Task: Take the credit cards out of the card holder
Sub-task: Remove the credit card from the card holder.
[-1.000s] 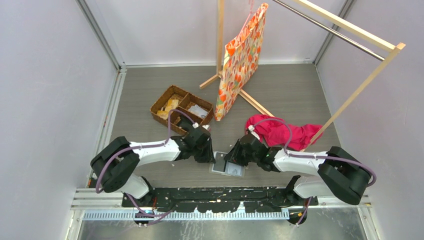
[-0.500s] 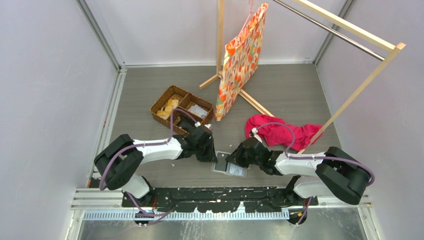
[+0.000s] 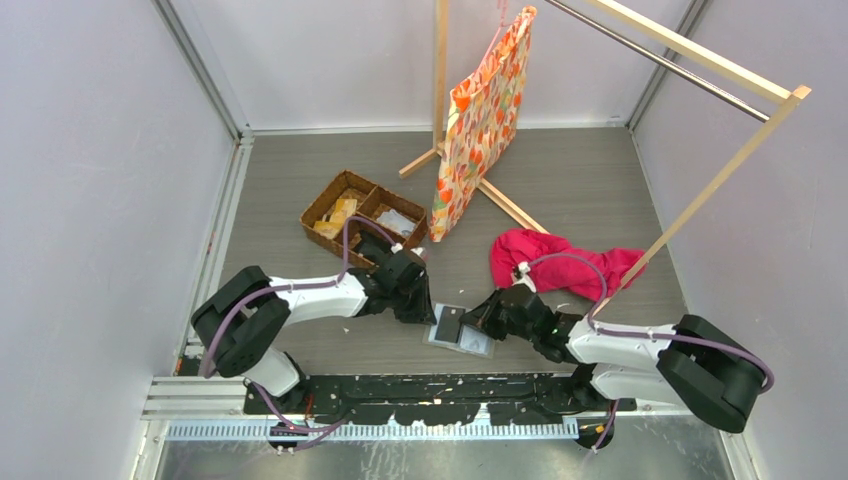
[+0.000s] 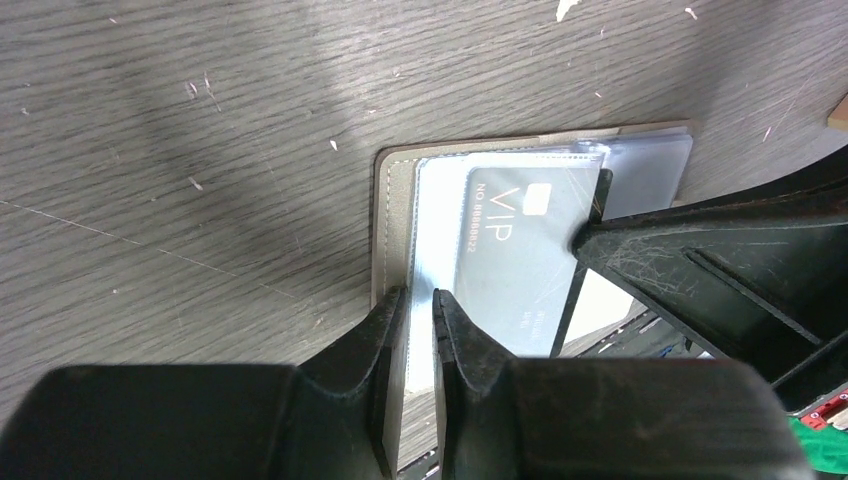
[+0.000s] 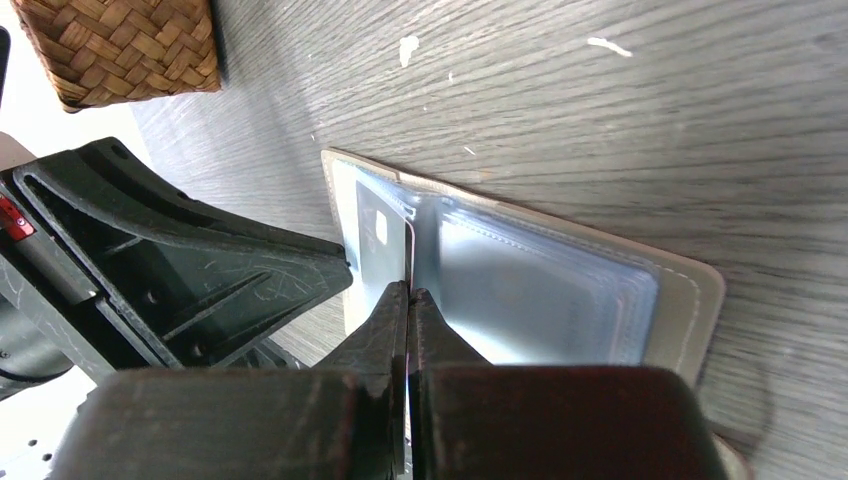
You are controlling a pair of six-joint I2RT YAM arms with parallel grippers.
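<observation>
The card holder (image 3: pixel 475 343) lies open on the table between both arms, olive rim (image 4: pixel 388 200) and pale clear sleeves (image 5: pixel 560 290) facing up. A grey credit card (image 4: pixel 510 260) marked VIP stands partly out of its left sleeve, tilted up (image 3: pixel 449 322). My right gripper (image 5: pixel 410 292) is shut on that card's edge. In the left wrist view, one of its fingers (image 4: pixel 700 250) reaches in from the right to the card's corner. My left gripper (image 4: pixel 420 300) is nearly shut and rests on the card holder's left panel, the sleeve flat under its fingers.
A brown wicker divided basket (image 3: pixel 362 215) with small items stands just behind the left gripper. A red cloth (image 3: pixel 560 265) lies behind the right arm. A floral bag (image 3: pixel 480 120) hangs from a wooden rack (image 3: pixel 700 60) whose feet (image 3: pixel 510 205) spread over the table's back.
My right gripper has shut on the card and drawn back to the right. The card now tilts up out of its sleeve. My left gripper has stayed on the holder.
</observation>
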